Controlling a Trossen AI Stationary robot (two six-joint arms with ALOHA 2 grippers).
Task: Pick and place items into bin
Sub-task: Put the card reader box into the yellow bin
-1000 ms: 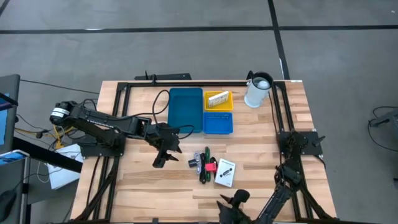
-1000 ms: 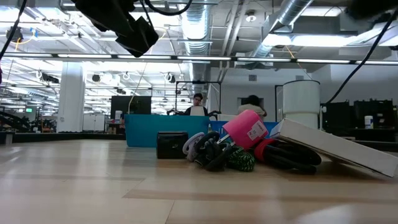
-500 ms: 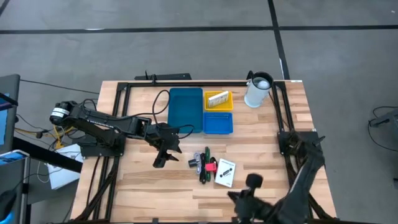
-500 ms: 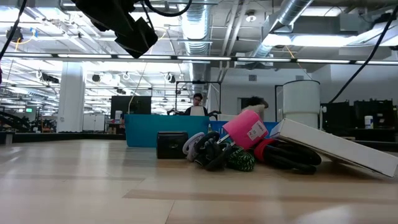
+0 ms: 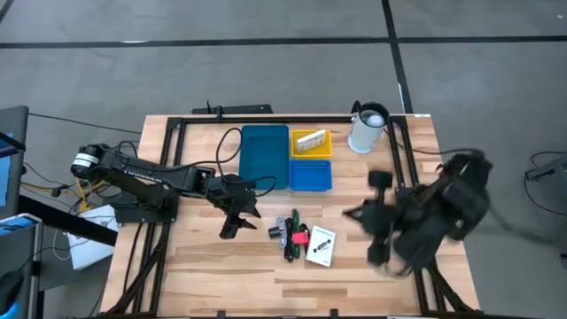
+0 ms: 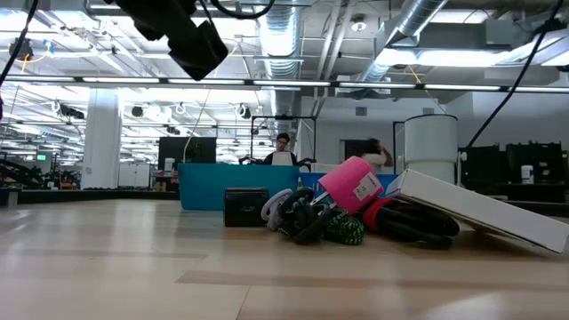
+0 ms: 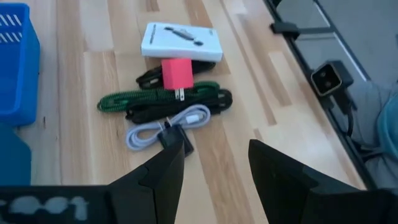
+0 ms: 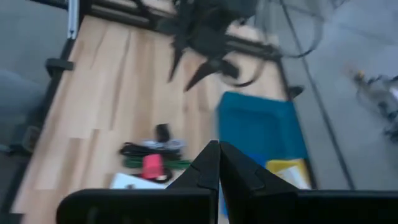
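Two grippers above the bench (image 5: 204,257): left gripper (image 5: 232,226) hovering with fingers spread, empty, just beside the item pile; right gripper (image 5: 376,239) raised, fingers pressed together. Red plug (image 7: 177,74), green cable (image 7: 134,99), white cable (image 7: 158,130), white card (image 7: 180,40) clustered near bin (image 5: 264,158).

Light wooden plank tabletop (image 5: 195,257) with a black frame along its edges. At the far side, touching one another: a long teal-blue tray (image 5: 264,157), a small yellow tray (image 5: 311,143), a small bright blue tray (image 5: 311,175). Beside them, a white jug (image 5: 367,129). Nearer the front, a cluster: white box (image 7: 180,41), red plug (image 7: 177,74), green cable (image 7: 134,99), black cable (image 7: 205,102), white cable (image 7: 161,127).
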